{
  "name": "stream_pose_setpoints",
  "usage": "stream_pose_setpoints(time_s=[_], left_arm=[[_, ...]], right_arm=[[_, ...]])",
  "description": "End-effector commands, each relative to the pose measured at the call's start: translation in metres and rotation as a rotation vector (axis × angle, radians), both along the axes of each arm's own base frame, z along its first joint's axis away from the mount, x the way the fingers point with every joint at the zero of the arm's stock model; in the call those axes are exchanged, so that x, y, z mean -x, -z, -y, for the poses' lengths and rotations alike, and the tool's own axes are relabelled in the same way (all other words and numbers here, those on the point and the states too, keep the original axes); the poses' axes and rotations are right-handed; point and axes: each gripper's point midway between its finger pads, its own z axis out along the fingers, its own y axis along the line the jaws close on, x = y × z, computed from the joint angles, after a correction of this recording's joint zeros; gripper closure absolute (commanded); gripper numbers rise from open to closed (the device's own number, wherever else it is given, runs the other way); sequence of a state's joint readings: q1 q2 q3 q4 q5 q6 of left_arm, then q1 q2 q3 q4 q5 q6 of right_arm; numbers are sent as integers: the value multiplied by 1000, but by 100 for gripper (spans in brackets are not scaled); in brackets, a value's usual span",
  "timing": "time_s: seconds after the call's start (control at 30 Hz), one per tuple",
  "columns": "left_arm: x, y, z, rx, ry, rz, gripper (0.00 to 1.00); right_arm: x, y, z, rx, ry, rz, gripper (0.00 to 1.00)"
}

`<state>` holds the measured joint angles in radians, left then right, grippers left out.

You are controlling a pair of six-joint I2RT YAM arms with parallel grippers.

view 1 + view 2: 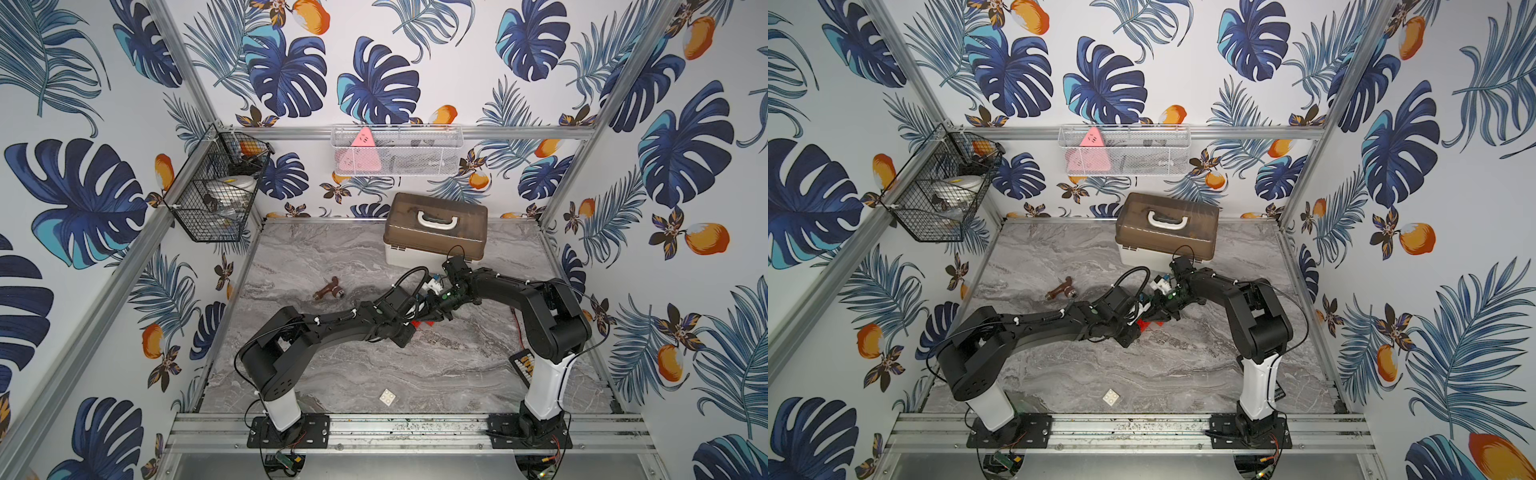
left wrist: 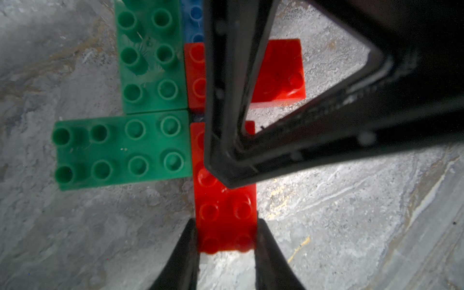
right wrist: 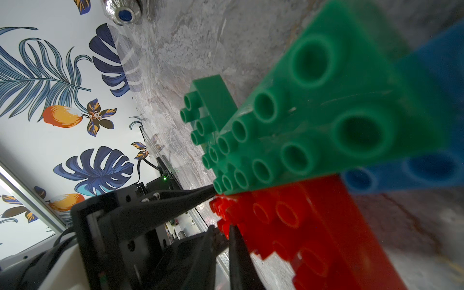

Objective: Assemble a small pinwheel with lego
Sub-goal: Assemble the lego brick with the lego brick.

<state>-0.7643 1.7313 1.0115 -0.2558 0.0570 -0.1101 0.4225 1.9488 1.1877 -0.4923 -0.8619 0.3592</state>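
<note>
Task piece: the pinwheel [image 1: 420,323] lies part-built and flat about mid-table, mostly hidden under the two wrists in both top views.
Greens: a green brick [image 2: 153,55] and a second green brick [image 2: 123,148] sit at right angles with their edges touching.
Reds: the red brick [image 2: 226,206] butts against the greens, and the other red brick [image 2: 276,72] is just beside it.
Blue: only a sliver of the blue brick [image 2: 193,20] shows next to the green brick.
Left claw: the left gripper [image 2: 226,222] is clenched on the red brick's end, a finger on each side.
Right claw: the right gripper [image 2: 227,175] has its jaws closed together, with the tip over the red brick's studs. I cannot tell whether it touches.
Centre piece: the white brick [image 1: 387,397] lies alone near the front edge of the table [image 1: 332,374], well apart from the rest.
Further out: a brown-lidded box [image 1: 434,226] stands at the back, and a small brown toy [image 1: 328,289] lies off to one side.
</note>
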Motion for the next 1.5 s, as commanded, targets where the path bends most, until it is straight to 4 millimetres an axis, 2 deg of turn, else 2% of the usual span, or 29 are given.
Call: stream_pose_setpoints(time_s=[0.0, 0.13, 0.27, 0.6, 0.97, 1.1, 1.23, 1.33, 1.4, 1.47], left_arm=[[-12, -18, 14, 62, 13, 39, 100], [-16, -32, 18, 79, 26, 61, 99], [-18, -36, 20, 81, 33, 69, 99], [-17, -22, 24, 105, 13, 36, 96], [-20, -21, 24, 90, 15, 45, 93], [-18, -16, 20, 90, 12, 28, 87], [-18, -21, 18, 95, 2, 37, 76], [-23, -34, 18, 109, -4, 54, 59], [-27, -43, 16, 124, -9, 59, 52], [-31, -51, 14, 149, -24, 57, 36]], right_arm=[[5, 32, 23, 187, 30, -24, 85], [3, 27, 24, 200, 37, -17, 85], [-2, 26, 26, 220, 39, -1, 85], [-10, 23, 26, 247, 33, 18, 86], [-5, 37, 31, 289, 27, 3, 86], [-3, 38, 30, 282, 18, -7, 87], [-9, 18, 19, 207, 36, 14, 86], [-14, -7, 2, 87, 46, 18, 86], [-16, -21, -6, 24, 45, 23, 85], [-16, -29, -11, -14, 45, 11, 84]])
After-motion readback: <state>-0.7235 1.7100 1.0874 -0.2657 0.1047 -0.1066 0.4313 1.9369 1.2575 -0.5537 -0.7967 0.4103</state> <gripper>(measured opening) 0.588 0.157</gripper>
